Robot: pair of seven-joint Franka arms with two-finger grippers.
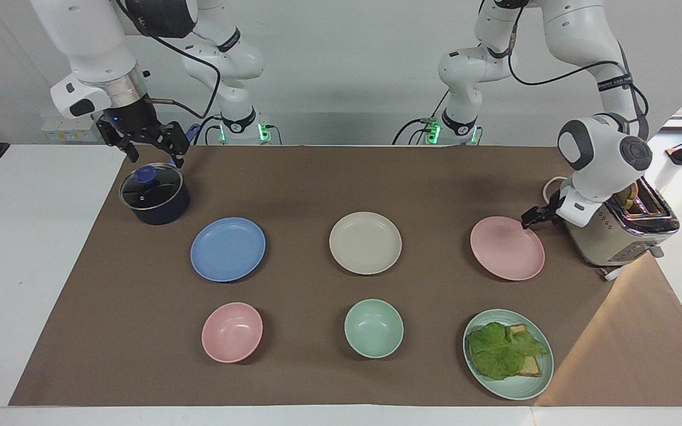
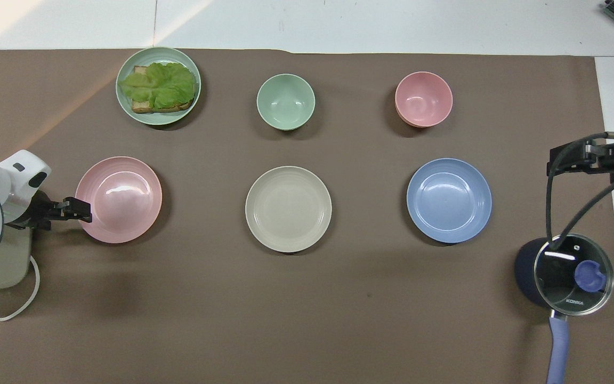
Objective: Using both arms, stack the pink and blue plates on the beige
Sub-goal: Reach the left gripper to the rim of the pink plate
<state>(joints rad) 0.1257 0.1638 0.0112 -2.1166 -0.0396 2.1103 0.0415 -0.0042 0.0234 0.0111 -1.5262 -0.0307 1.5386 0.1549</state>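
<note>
Three plates lie in a row across the brown mat, the beige plate (image 1: 365,243) (image 2: 288,209) in the middle. The blue plate (image 1: 228,249) (image 2: 449,200) is toward the right arm's end and the pink plate (image 1: 507,248) (image 2: 118,199) toward the left arm's end. My left gripper (image 1: 529,219) (image 2: 82,208) is low at the pink plate's rim, on the side by the toaster, open and holding nothing; I cannot tell whether it touches the rim. My right gripper (image 1: 153,151) (image 2: 555,162) waits open high above the table.
A dark pot with a glass lid (image 1: 154,195) stands at the right arm's end, and a toaster (image 1: 613,236) holding toast at the left arm's end. Farther from the robots are a pink bowl (image 1: 232,331), a mint bowl (image 1: 373,328) and a mint plate (image 1: 512,389) with a lettuce sandwich.
</note>
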